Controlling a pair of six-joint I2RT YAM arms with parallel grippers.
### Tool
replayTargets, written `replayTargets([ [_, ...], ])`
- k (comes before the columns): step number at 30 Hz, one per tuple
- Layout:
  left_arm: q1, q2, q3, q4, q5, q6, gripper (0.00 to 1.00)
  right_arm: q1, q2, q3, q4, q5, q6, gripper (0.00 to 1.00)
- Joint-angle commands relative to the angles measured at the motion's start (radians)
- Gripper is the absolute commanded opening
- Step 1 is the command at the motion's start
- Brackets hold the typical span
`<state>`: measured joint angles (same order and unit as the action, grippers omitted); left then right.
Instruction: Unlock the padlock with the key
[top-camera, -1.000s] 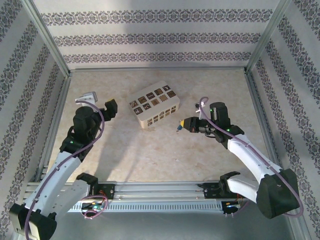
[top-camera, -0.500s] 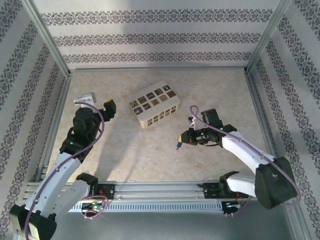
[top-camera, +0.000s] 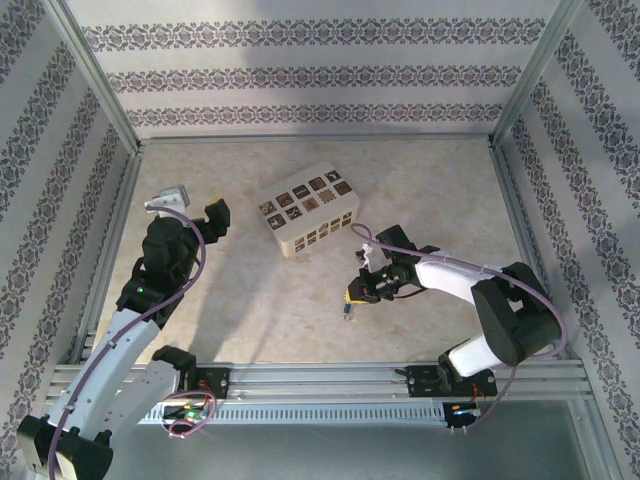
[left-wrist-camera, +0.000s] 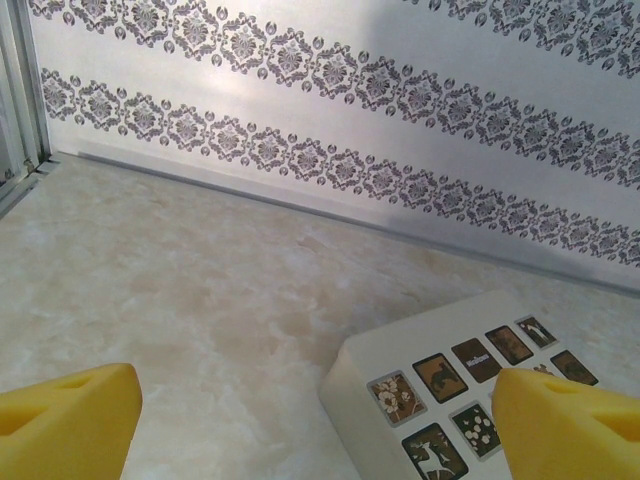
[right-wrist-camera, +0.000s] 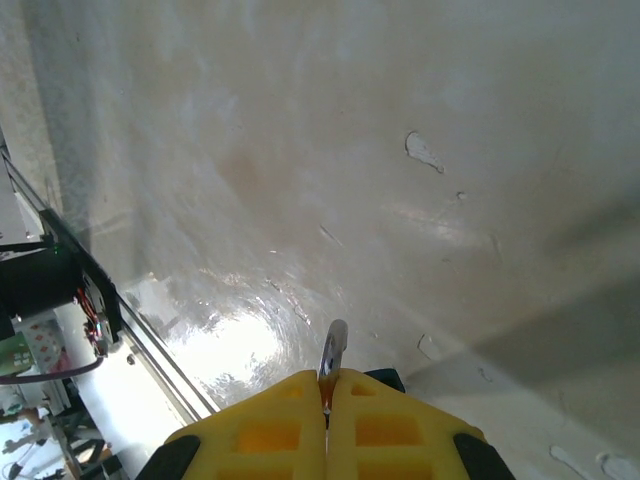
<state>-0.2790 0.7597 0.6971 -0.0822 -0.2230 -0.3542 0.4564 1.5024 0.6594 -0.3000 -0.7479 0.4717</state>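
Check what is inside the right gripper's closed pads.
A key: its metal tip sticks out between the right gripper's yellow pads, above bare table. The rest of the key is covered by them.

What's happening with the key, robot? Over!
Left gripper open, facing the white box. Right gripper shut on the key. Key sticks out over bare table, nothing in the way there. Over.

Box (top-camera: 307, 211) on the table (top-camera: 420, 190) toward the back, key (top-camera: 347, 308) before it, slightly to the right
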Motion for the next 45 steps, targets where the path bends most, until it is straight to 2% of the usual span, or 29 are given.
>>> replayTargets([
  [1, 0.012, -0.017, -0.016, -0.014, -0.024, 0.016, 0.91, 0.014, 0.025, 0.028, 0.034, -0.030, -0.005, 0.00],
  [30, 0.015, -0.019, -0.030, -0.007, -0.015, -0.001, 0.91, 0.030, 0.154, 0.055, 0.080, -0.021, 0.008, 0.01],
  [35, 0.015, -0.019, -0.024, -0.016, -0.020, 0.010, 0.91, 0.029, 0.147, 0.052, 0.075, -0.004, 0.008, 0.06],
  [37, 0.015, -0.020, -0.023, -0.020, -0.030, 0.016, 0.96, 0.028, 0.138, 0.056, 0.066, 0.004, 0.008, 0.10],
  [45, 0.016, -0.023, -0.022, -0.014, -0.049, 0.044, 0.99, 0.016, 0.040, 0.072, -0.002, 0.084, 0.004, 0.30],
])
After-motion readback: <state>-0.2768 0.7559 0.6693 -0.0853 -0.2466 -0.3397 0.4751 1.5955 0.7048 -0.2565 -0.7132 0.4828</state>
